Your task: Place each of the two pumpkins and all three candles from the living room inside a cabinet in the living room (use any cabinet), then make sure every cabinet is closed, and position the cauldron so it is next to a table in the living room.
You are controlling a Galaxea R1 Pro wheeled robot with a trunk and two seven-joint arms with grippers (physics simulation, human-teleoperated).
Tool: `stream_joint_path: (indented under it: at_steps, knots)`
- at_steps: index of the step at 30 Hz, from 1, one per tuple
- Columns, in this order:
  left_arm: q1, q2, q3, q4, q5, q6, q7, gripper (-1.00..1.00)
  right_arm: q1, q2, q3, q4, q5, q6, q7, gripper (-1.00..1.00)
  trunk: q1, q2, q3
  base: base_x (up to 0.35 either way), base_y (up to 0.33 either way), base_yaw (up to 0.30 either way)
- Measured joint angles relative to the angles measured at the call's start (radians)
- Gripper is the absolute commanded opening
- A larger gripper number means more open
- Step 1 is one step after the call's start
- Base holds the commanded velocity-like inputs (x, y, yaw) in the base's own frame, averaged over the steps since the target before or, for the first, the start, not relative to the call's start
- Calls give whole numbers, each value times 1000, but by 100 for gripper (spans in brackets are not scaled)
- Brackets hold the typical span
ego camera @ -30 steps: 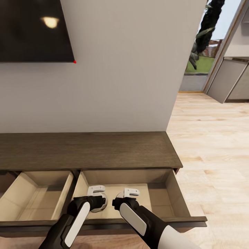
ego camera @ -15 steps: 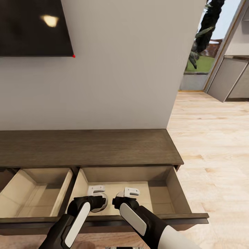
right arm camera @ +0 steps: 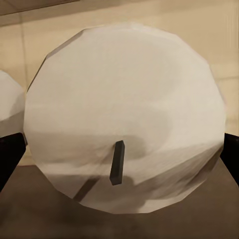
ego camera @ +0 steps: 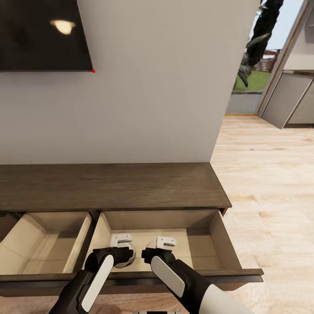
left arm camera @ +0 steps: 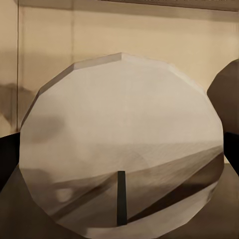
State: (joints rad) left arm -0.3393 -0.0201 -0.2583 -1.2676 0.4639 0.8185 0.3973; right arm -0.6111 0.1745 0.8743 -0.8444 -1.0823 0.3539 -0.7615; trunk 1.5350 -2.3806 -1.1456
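Note:
The long dark brown cabinet (ego camera: 113, 185) stands against the wall with two drawers pulled out. Both my grippers hang side by side over the right drawer (ego camera: 205, 244), whose pale beige inside shows. My left gripper (ego camera: 124, 252) is shut on a pale grey-white candle (left arm camera: 122, 144), seen end-on with its dark wick. My right gripper (ego camera: 152, 249) is shut on a second candle (right arm camera: 127, 117). Dark fingers (right arm camera: 230, 149) flank each candle. The two candles almost touch. The pumpkins, cauldron and table are out of view.
The left drawer (ego camera: 43, 244) is open too and looks bare. A black screen (ego camera: 43, 35) hangs on the wall above the cabinet. To the right, wooden floor (ego camera: 270, 196) leads past the wall's end towards grey kitchen cabinets (ego camera: 288, 100).
The whole picture shifted up a little a second ago, so the camera moved. Both arms and the candles keep their places over the right drawer.

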Motion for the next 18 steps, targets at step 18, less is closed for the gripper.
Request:
stream_joint_path:
  at_steps: [18]
  knots:
    - [1,0,0,-2,1,0,-1,-100,0,0,0,0,0,0,0,-100,0,0,0,0,0,0]
